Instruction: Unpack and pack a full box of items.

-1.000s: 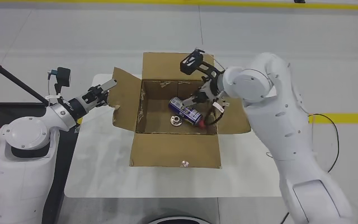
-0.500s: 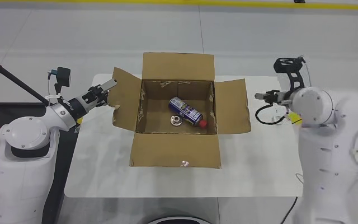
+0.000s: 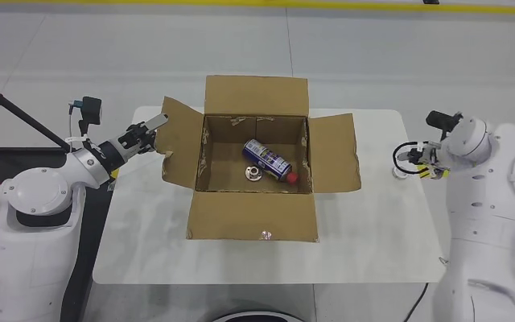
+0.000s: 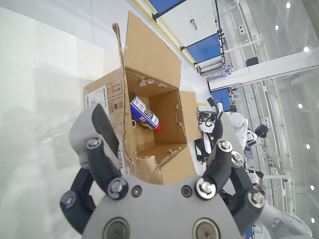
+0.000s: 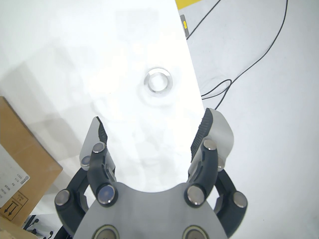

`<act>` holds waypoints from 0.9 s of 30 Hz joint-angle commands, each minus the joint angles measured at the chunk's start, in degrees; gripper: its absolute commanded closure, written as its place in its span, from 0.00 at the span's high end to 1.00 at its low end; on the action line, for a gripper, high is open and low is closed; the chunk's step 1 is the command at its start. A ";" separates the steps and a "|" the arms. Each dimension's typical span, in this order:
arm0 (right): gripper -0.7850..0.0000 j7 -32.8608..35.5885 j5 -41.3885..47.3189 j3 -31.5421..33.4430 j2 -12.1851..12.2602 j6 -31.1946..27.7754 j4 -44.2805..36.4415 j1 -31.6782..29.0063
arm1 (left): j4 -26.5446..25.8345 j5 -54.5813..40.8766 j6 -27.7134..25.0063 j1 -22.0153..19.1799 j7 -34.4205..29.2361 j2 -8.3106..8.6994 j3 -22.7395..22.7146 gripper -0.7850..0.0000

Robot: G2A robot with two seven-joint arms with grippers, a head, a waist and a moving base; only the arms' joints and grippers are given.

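An open cardboard box (image 3: 251, 216) stands in the middle of the white table (image 3: 153, 241). Inside lie a blue spray can (image 3: 268, 158) with a red cap and a small metal ring (image 3: 253, 173); the can (image 4: 144, 113) also shows in the left wrist view. My left gripper (image 3: 154, 127) is open at the box's left flap (image 4: 122, 95), whose edge runs between the fingers, close to one pad (image 4: 102, 123). My right gripper (image 5: 153, 123) hangs open over the table's right side, above and short of a pale ring (image 5: 158, 81) lying flat there.
The table's right edge (image 5: 192, 58) passes just beside the pale ring; grey floor with a black cable (image 5: 249, 65) and a yellow line lies beyond. The box's four flaps are spread outward. Bare table surface surrounds the box in front and on both sides.
My right arm has swung out of the box and across to the table's right side. The left arm, the can and the metal ring have stayed put.
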 commanded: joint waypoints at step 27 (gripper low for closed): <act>0.38 -16.01 3.09 -4.24 -0.30 2.87 32.66 11.86 | 0.00 0.00 0.00 0.00 0.00 0.00 0.00 1.00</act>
